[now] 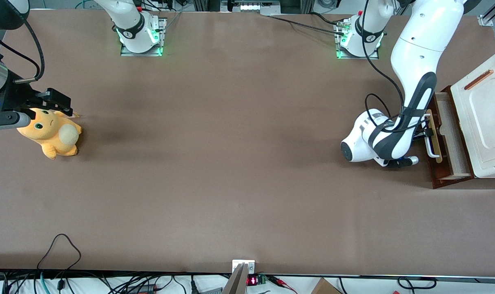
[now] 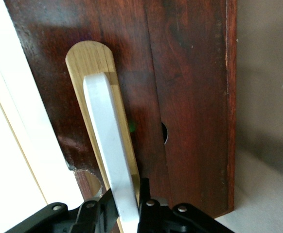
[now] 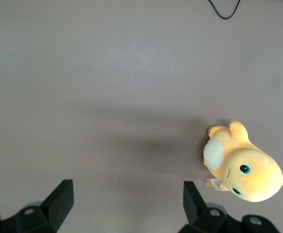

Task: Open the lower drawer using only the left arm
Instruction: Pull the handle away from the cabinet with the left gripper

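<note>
Where the lower drawer [image 1: 451,141] juts out, gripper [image 2: 127,209] fingers [image 2: 146,194] apparently clamp its handle [image 2: 110,145].

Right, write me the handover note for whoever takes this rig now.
Hand: the left arm has it at the drawer front, fingers closed around the white loop handle.
Lower drawer: at the working arm's end of the table, under the white cabinet top; already pulled partly out, pale inside showing.
Done: handle gripped, drawer partly open.
Left: probably pull further out if a full opening is wanted, then release the handle and withdraw.
Also on the table: an orange plush toy toward the parked arm's end.
</note>
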Controlling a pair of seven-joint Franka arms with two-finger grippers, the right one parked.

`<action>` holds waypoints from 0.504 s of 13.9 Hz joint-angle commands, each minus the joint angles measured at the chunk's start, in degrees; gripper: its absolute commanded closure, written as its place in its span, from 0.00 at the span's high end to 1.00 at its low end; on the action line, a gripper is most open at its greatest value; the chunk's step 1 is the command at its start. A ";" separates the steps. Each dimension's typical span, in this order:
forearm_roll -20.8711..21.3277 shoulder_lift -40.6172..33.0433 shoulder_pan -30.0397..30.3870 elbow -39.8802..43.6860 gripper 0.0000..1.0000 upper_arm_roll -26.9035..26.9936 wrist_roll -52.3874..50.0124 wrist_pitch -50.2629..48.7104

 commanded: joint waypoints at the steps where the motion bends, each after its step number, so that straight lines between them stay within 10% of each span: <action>1: -2.72 -0.82 -1.67 0.49 0.19 0.15 0.22 -0.82; 7: -4.47 -0.64 -2.64 1.19 0.19 0.15 -0.39 -1.18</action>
